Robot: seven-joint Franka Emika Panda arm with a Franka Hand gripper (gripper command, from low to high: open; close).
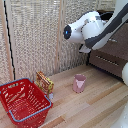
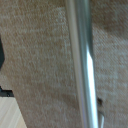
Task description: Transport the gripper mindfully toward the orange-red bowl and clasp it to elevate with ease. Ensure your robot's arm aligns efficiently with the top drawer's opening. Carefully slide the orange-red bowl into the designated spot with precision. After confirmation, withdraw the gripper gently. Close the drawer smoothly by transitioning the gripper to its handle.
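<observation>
A blurred silver handle [image 2: 82, 65] crosses what looks like the brown top drawer [image 2: 35, 60].

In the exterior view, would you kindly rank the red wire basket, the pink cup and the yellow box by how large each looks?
1. Red wire basket, clearly the largest, though it also sits nearest the camera.
2. Yellow box, partly hidden behind the basket.
3. Pink cup, close to the box in apparent size, so ranks two and three are unsure.

The robot's arm [image 1: 95, 27] reaches bent across the exterior view's upper right, gripper hidden.
</observation>
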